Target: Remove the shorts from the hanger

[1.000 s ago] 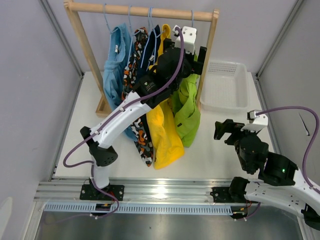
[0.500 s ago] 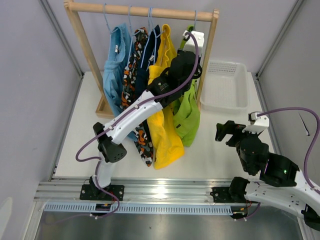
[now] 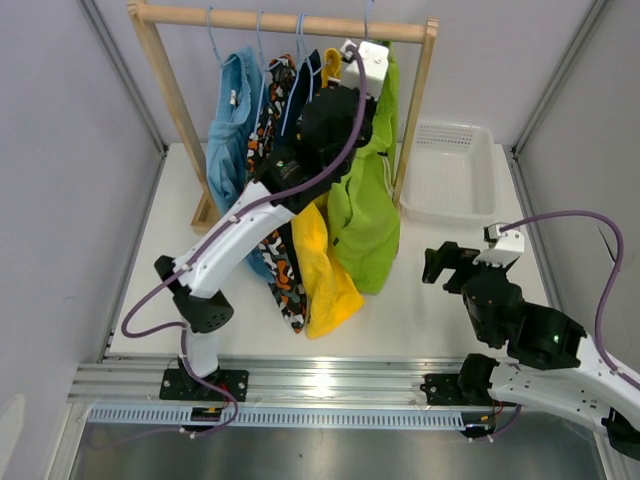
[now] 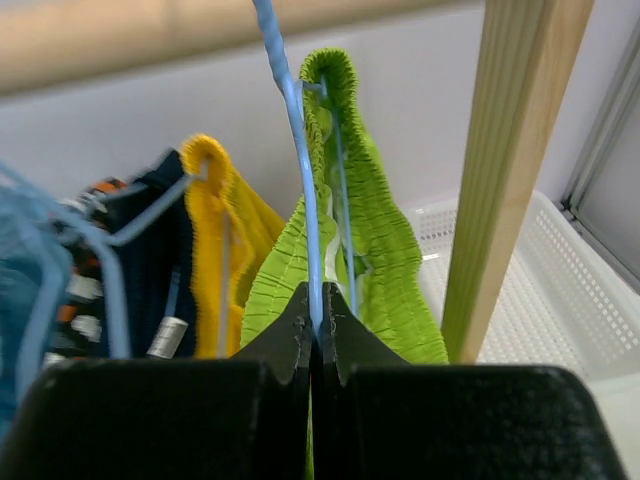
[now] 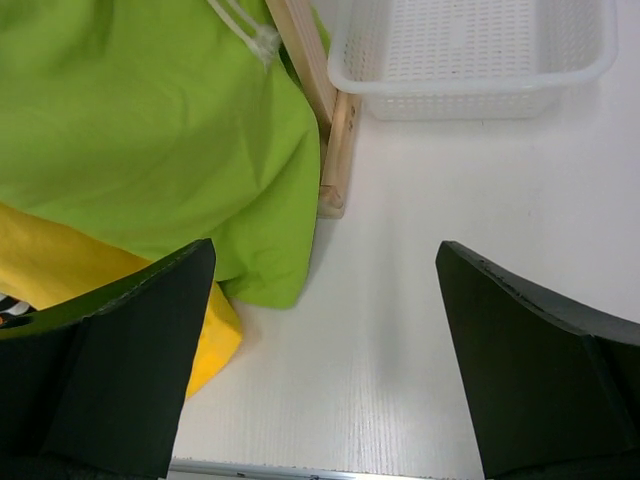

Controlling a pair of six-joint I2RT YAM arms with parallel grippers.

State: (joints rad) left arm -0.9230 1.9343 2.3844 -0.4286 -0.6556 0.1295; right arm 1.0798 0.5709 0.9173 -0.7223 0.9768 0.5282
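Our left jaws pinch the lime shorts (image 4: pixel 375 240) hanger (image 4: pixel 298 150), right jaws stand open; a crooked pull may lose it.

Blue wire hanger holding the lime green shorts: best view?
Left wrist: the blue wire hanger runs up mid-frame, pinched in the shut left hand. Top external shows only a sliver of its hook. Right wrist shows just the lime green shorts, no hanger.

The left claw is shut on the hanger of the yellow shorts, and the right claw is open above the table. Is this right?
No: the left wrist view shows the left claw shut on the hanger of the green shorts, not the yellow shorts. The right claw is open above the table, as you say.
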